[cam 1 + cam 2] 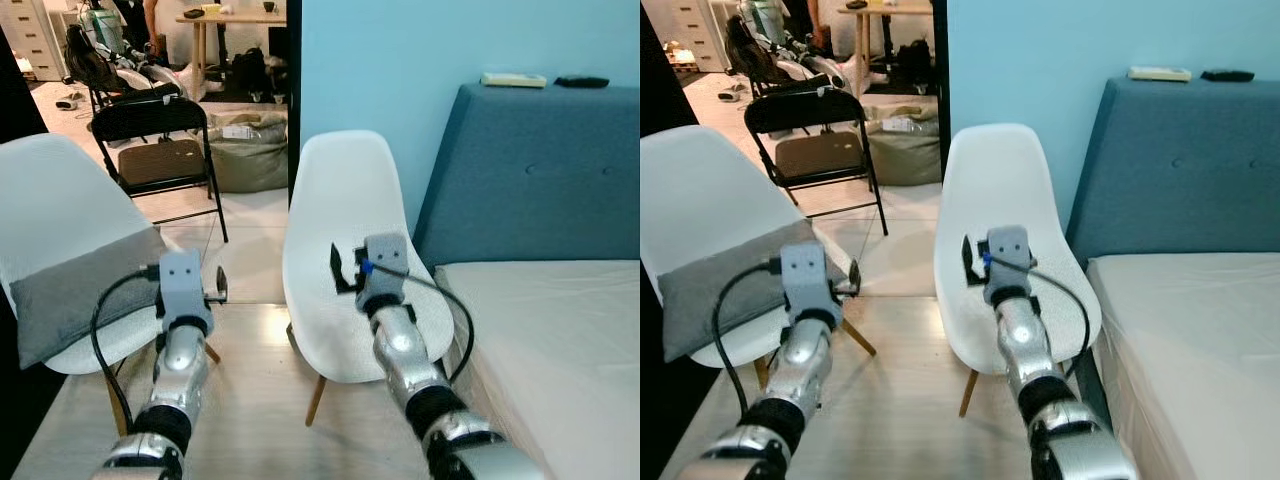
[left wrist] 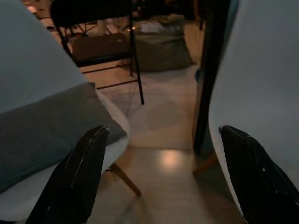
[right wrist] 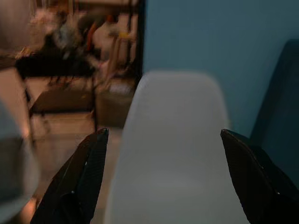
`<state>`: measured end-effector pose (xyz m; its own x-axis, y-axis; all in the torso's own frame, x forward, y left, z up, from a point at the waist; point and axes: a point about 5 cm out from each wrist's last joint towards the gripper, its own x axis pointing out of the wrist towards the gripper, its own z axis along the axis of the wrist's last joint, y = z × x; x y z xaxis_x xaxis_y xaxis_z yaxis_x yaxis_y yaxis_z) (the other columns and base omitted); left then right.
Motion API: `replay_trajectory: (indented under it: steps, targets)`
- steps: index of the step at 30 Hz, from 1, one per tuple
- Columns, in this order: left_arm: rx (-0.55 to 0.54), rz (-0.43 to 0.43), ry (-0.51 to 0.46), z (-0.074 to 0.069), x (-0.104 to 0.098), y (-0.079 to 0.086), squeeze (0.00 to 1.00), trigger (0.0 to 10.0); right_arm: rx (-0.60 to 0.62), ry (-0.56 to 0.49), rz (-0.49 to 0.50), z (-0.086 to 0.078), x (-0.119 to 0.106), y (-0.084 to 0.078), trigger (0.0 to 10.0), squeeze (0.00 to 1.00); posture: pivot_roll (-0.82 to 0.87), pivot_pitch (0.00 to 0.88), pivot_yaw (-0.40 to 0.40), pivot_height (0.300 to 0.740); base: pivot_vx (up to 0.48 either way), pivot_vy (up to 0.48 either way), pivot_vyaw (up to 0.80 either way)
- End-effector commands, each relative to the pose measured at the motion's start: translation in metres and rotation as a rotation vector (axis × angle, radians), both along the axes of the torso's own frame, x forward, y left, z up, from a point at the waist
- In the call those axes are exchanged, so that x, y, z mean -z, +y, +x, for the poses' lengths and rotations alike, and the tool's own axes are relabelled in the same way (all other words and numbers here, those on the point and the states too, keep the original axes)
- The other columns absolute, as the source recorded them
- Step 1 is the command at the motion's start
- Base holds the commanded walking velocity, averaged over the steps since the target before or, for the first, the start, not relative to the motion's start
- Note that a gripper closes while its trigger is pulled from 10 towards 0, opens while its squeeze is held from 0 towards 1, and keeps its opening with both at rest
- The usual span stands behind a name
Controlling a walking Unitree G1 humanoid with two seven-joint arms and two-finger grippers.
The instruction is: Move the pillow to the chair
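A pale blue wall [image 1: 400,80] closes the right half of the room, and a dark doorway on the left opens onto a cluttered back space with a wooden table [image 1: 228,18] and a white chest of drawers [image 1: 30,40]; the floor [image 1: 250,400] nearby is light wood, turning to pale tile further off. Against the wall on the right stands a bed [image 1: 560,340] with a cream mattress and a tall blue-grey padded headboard [image 1: 540,180], on whose top ledge lie a white remote [image 1: 513,79] and a black remote [image 1: 582,81]. Two white shell chairs on wooden legs face the robot: the right chair [image 1: 345,220], just beside the bed, has a bare seat, while the left chair [image 1: 60,220] holds the grey pillow [image 1: 75,290], which lies across its seat and leans against the backrest. Behind them a black folding chair [image 1: 160,150] stands in the doorway with an olive beanbag [image 1: 250,155] just beside it. Both silver arms reach forward at about seat height. The left gripper [image 2: 163,177] hangs in the gap between the two white chairs, its fingers [image 2: 84,177] spread wide and holding nothing, the pillow near its left finger but apart from it. The right gripper [image 3: 161,182] is raised in front of the bare chair, its fingers [image 3: 79,182] likewise spread wide and holding nothing.
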<state>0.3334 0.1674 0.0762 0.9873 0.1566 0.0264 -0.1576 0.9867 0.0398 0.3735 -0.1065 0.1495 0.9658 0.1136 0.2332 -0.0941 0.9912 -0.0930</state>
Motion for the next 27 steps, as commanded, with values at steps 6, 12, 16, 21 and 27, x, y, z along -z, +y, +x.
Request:
replay_trajectory:
  steps: [6,12,16,21,27]
  targets:
    - [0.017,0.057,0.01,0.008,-0.007,0.003,0.0,10.0,-0.072,0.057,-0.011,-0.003,0.009,0.011,10.0,0.0,0.07,0.0,0.005,0.74,0.0,0.0,0.0]
    - [0.033,0.079,-0.058,0.016,-0.025,0.004,0.0,10.0,-0.114,0.07,-0.003,-0.02,0.03,0.027,10.0,0.0,0.08,0.0,0.0,0.74,0.0,0.0,0.0]
    - [0.036,0.068,-0.05,0.015,-0.022,0.004,0.0,10.0,-0.15,0.022,0.022,-0.025,0.027,0.037,10.0,0.0,0.08,0.0,0.014,0.74,0.0,0.0,0.0]
    - [0.058,0.053,0.011,-0.002,0.004,-0.006,0.0,10.0,-0.071,-0.15,0.056,-0.002,-0.027,0.024,10.0,0.0,0.06,0.0,0.027,0.74,0.0,0.0,0.0]
    - [0.061,0.04,-0.069,0.016,-0.025,-0.002,0.0,10.0,-0.07,-0.101,-0.043,-0.014,0.004,0.017,10.0,0.0,0.08,0.0,0.018,0.74,0.0,0.0,0.0]
